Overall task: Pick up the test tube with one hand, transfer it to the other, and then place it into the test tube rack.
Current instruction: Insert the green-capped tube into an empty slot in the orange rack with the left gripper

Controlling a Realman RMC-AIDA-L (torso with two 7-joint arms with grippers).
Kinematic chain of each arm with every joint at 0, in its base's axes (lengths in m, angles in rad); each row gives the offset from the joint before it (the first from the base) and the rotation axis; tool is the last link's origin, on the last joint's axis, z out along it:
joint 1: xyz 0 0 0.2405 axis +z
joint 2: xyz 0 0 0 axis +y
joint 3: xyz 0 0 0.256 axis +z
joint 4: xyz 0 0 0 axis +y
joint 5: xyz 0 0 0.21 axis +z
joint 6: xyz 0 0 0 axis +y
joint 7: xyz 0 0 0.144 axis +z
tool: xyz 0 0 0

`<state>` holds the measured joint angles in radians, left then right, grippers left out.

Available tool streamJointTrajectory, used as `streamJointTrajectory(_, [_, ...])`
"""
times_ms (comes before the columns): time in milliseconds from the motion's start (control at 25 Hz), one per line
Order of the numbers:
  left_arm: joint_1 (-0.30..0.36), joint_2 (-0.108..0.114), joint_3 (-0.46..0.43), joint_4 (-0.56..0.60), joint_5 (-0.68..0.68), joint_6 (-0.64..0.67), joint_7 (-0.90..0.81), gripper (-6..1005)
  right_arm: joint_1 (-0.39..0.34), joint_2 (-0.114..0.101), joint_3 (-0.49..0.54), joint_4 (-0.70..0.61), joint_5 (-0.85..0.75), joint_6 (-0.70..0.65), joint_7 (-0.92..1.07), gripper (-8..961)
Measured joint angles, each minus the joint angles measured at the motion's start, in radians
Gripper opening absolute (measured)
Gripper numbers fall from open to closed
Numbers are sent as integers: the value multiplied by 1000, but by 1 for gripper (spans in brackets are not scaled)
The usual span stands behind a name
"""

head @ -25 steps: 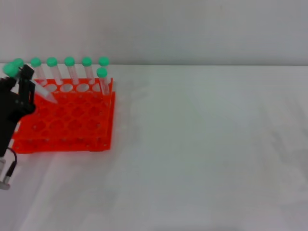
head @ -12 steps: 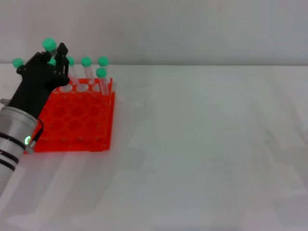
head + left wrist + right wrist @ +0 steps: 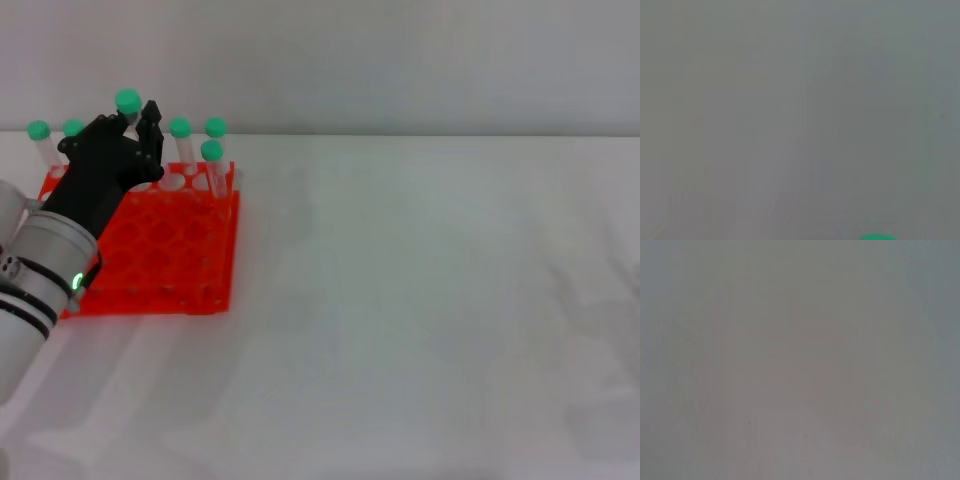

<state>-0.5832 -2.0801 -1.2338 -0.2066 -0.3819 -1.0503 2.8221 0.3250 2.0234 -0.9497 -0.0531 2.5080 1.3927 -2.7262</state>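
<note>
In the head view the left arm reaches up from the lower left over the test tube rack (image 3: pixel 160 250) on the tabletop (image 3: pixel 420 300), its left end effector (image 3: pixel 128 145) closed around the test tube (image 3: pixel 127 103), held upright above the rack's far row. The left wrist view shows only a green cap edge (image 3: pixel 877 237); the right wrist view shows plain grey, and the right end effector is out of sight.

You see only the left arm (image 3: pixel 35 275) in the head view — a thick cylindrical limb in white-silver, smooth and slightly glossy. Thin black rings band it near the wrist, and a small green light glows on the wrist segment just beside them. At its end sits the left hand (image 3: pixel 108 165), matte black throughout — a blocky palm with two jointed fingers (image 3: pixel 152 128), angular rather than rounded. A short cable can be made out on it.
</note>
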Motion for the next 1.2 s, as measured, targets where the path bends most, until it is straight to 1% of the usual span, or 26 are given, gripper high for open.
streamJointTrajectory(240, [-28, 2, -3, 6, 8, 61, 3, 319, 12, 0, -4, -1, 0, -11, 0, 738])
streamJointTrajectory(400, [-37, 3, 0, 6, 8, 70, 3, 325, 14, 0, -8, -3, 0, -12, 0, 735])
streamJointTrajectory(600, [-58, 4, 1, 8, 8, 121, 4, 334, 14, 0, -8, -5, 0, -12, 0, 732])
streamJointTrajectory(840, [-98, 5, 0, 51, 8, 147, 4, 343, 14, 0, -7, -8, 0, -12, 0, 732])
streamJointTrajectory(1200, [-106, 4, -1, 57, 36, 169, 3, 358, 14, 0, -7, -8, 0, -10, 0, 732])
